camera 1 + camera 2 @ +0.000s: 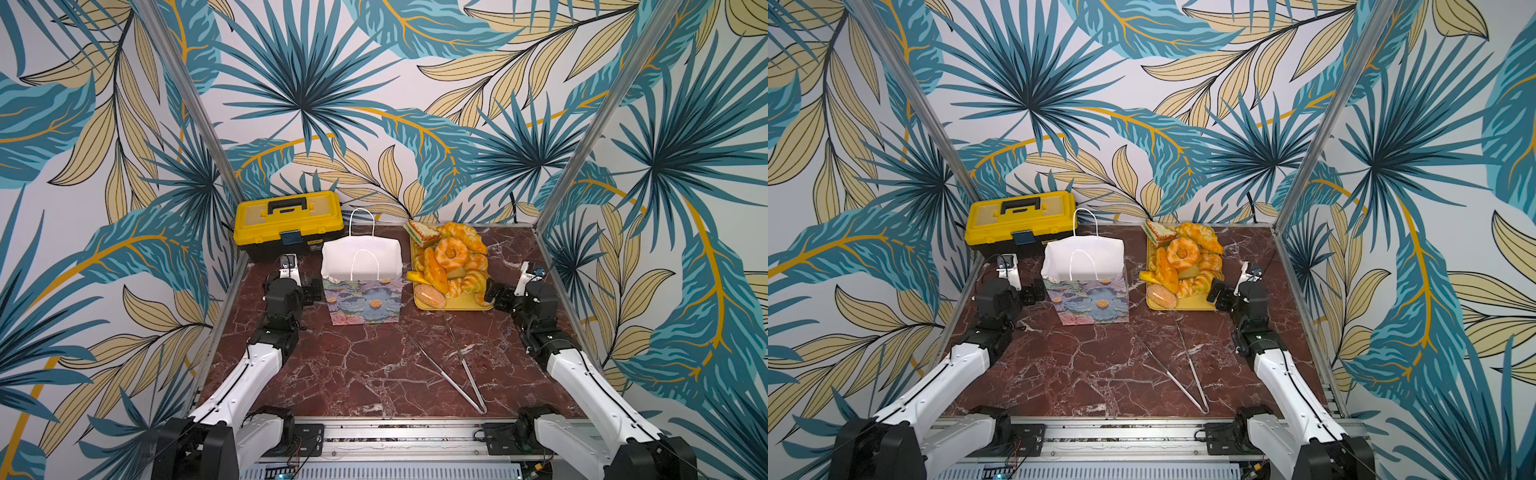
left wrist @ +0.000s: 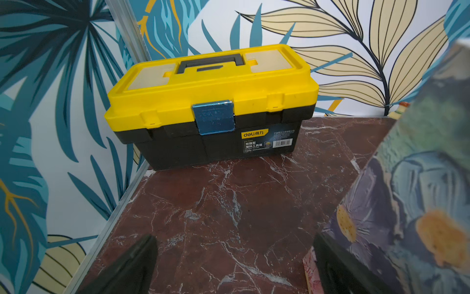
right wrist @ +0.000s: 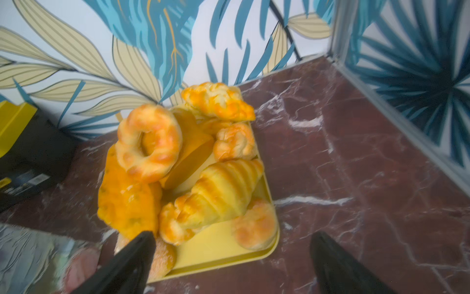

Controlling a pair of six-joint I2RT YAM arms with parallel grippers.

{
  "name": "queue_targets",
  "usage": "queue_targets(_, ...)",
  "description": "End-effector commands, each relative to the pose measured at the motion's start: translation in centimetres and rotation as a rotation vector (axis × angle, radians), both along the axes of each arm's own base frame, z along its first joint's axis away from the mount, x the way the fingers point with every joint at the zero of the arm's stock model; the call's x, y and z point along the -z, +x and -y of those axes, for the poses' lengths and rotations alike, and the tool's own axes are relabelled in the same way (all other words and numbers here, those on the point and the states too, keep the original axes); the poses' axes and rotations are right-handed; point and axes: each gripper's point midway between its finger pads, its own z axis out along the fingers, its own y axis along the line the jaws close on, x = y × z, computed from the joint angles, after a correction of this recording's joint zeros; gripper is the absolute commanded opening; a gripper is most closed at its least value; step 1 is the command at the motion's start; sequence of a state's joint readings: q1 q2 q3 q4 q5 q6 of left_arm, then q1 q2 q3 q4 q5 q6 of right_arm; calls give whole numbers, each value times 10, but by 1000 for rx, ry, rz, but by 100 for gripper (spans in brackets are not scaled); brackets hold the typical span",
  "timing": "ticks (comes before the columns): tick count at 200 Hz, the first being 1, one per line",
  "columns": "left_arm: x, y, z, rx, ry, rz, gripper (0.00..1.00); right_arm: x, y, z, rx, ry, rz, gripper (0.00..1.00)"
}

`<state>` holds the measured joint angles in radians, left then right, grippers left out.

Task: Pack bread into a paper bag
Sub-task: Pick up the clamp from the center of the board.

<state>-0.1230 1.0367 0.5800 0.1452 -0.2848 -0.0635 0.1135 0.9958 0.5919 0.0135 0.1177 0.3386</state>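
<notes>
Hanging low over the red marble table (image 1: 353, 374) between leaf-print walls (image 1: 311, 83), left fingers (image 2: 127, 267) and right fingers (image 3: 122, 264) spread empty.

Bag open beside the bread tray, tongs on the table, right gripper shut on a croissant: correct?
Not quite: the right wrist view shows the right gripper open and holding nothing, with the croissant lying on the tray. The rest holds.

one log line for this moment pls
left gripper: open, beside bag | right gripper: open, by tray | bread: piled on tray, none held | bag: upright, mouth open | tongs: lying on table
</notes>
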Motion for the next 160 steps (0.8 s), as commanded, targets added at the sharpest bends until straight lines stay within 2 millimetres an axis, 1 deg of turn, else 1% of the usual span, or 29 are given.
queue_targets(1,-12,-14,-12,-84,-48,-21,100,39,-26,-29,-94,11,-210,100)
queue_targets(13,-19,-19,-12,-88,-70,-11,100,48,-38,-44,-142,-11,-281,99)
queue_targets(37,-39,-28,-9,-71,-100,0,100,57,-50,-67,-222,-39,-380,99)
queue_targets(48,-50,-32,-11,-74,-101,1,100,58,-53,-75,-252,-45,-416,99)
queue_targets(66,-71,-38,-14,-88,-114,14,100,58,-57,-86,-296,-65,-468,99)
queue_targets(69,-77,-38,-14,-91,-120,26,100,58,-57,-87,-302,-70,-476,99)
queue_targets(72,-79,-40,-14,-92,-121,16,100,58,-58,-89,-307,-75,-487,100)
queue_targets(91,-103,-42,-11,-76,-147,20,100,58,-62,-97,-349,-111,-541,99)
queue_targets(95,-105,-40,-8,-63,-154,9,100,57,-62,-97,-353,-119,-549,99)
queue_targets(100,-113,-37,-5,-44,-162,5,100,57,-63,-98,-359,-128,-558,99)
queue_targets(107,-119,-34,0,-25,-174,-20,100,57,-65,-100,-366,-137,-571,99)
queue_targets(112,-119,-31,3,-12,-182,-51,100,57,-66,-101,-371,-144,-576,100)
queue_targets(115,-123,-28,5,-2,-186,-59,100,56,-66,-102,-376,-145,-578,99)
queue_targets(121,-125,-24,9,11,-196,-99,100,56,-68,-103,-383,-151,-585,99)
queue_targets(123,-122,-23,10,14,-200,-118,100,56,-68,-103,-386,-152,-586,99)
queue_targets(128,-127,-19,13,23,-210,-141,100,55,-69,-104,-393,-156,-591,99)
queue_targets(136,-128,-13,20,51,-216,-194,100,55,-72,-105,-403,-165,-596,99)
queue_targets(142,-127,-11,24,65,-213,-240,98,55,-73,-106,-409,-169,-599,99)
queue_targets(144,-127,-10,29,90,-224,-255,98,55,-74,-106,-412,-171,-601,99)
queue_targets(150,-128,-7,35,119,-232,-283,97,56,-76,-107,-418,-175,-609,99)
queue_targets(160,-128,-5,40,141,-234,-327,95,56,-79,-110,-434,-181,-612,99)
